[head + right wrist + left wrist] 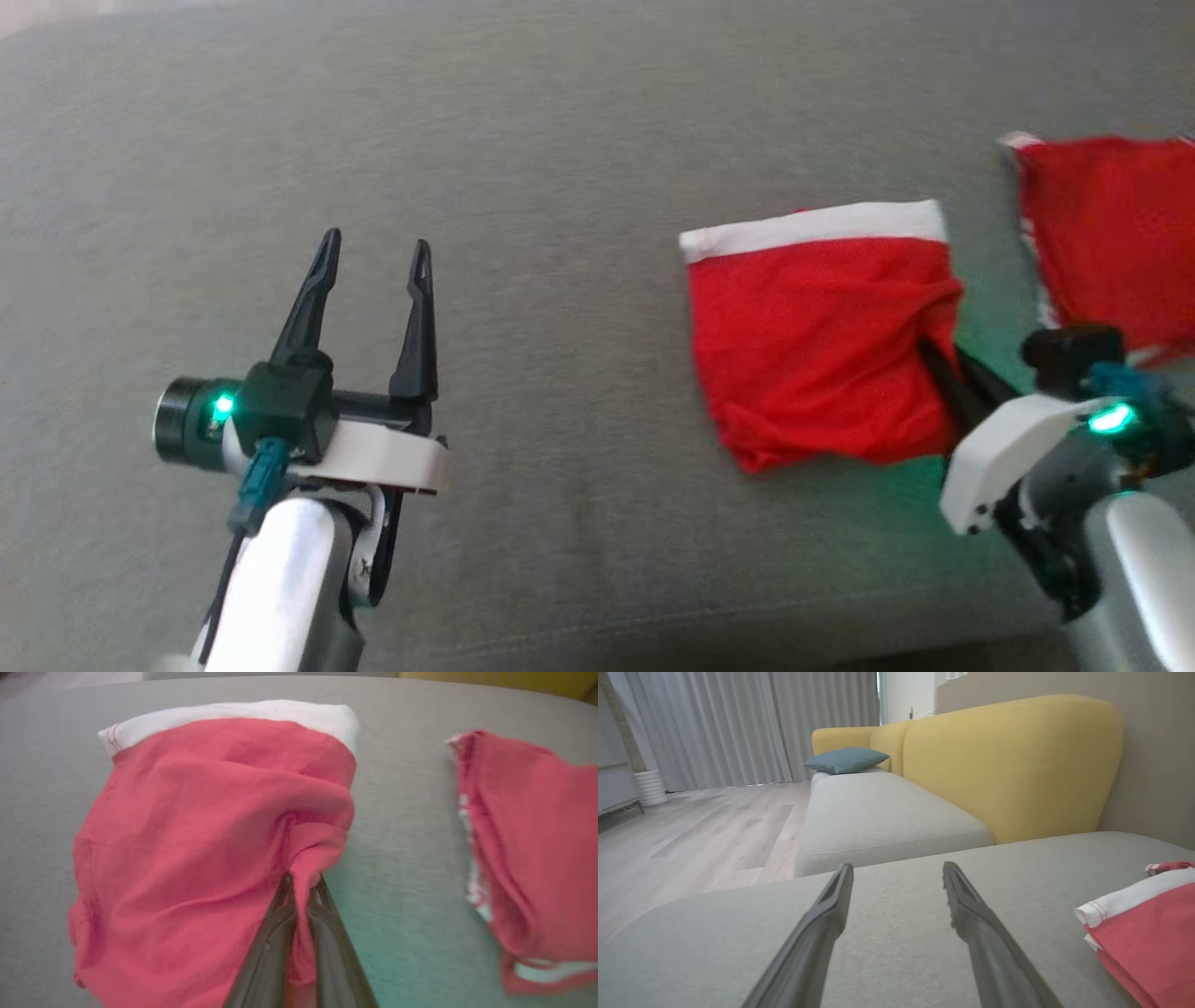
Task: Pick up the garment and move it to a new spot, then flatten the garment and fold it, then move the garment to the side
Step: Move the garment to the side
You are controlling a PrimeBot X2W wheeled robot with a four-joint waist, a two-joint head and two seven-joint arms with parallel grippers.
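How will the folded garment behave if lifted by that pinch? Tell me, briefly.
Probably floppy: the garment bunches into creases where the right gripper is shut on its edge. Lifted from that one point, the fold would likely fall open and hang. It looks thin and light, so it should drag easily over the cushion.

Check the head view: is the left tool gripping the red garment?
No, the left tool stands open over the grey cushion, well apart from the red garment.

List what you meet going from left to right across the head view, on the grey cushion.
left gripper → red garment with the white band → second red garment
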